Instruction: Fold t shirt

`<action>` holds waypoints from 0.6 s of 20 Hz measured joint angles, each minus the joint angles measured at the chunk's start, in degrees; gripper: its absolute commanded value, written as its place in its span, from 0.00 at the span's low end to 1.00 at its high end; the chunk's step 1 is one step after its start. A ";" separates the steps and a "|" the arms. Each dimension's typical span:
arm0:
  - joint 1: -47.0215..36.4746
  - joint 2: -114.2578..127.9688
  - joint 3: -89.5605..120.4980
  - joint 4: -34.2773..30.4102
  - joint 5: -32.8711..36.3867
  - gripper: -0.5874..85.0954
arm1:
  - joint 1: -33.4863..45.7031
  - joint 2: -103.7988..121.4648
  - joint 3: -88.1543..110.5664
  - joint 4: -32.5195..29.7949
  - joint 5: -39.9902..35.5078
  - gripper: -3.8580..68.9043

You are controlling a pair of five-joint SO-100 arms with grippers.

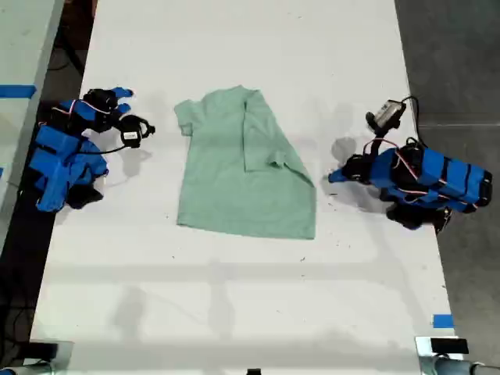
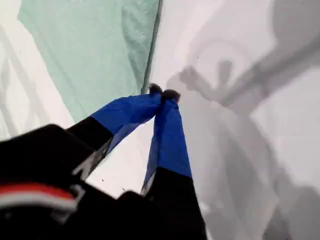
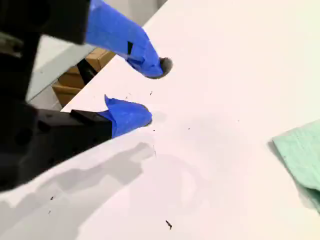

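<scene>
Midway through the fold, the t shirt (image 1: 244, 168) lies mid-table, one sleeve side turned in; my first gripper (image 2: 162, 94) pinched empty, my second gripper (image 3: 149, 90) spread, likely taking the other sleeve next.

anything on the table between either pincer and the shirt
Nothing visible. Only bare white table lies between my first pincer, shut near the t shirt edge, and the cloth. Same for my open second pincer.
</scene>
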 measured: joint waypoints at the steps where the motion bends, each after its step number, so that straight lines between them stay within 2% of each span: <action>1: 0.00 0.00 0.09 0.00 0.35 0.01 | 0.09 0.00 0.00 0.00 0.00 0.07; 2: 1.76 0.00 1.32 -2.55 2.11 0.01 | 1.93 0.00 0.09 0.00 -0.44 0.07; 3: 9.05 0.00 2.37 -5.36 3.25 0.01 | 2.90 0.00 0.09 0.00 -0.44 0.07; 6: 44.47 0.00 3.08 -7.12 3.78 0.01 | 3.16 0.00 0.09 0.00 -0.53 0.07; 7: 51.42 0.00 3.16 -7.29 3.78 0.01 | 3.08 0.00 0.09 0.00 -0.53 0.07; 9: 55.55 0.00 3.16 -7.29 3.78 0.01 | 2.99 0.00 0.09 0.00 -0.53 0.07; 12: 56.07 0.00 3.16 -7.29 3.78 0.01 | 2.99 0.00 0.09 0.00 -0.53 0.07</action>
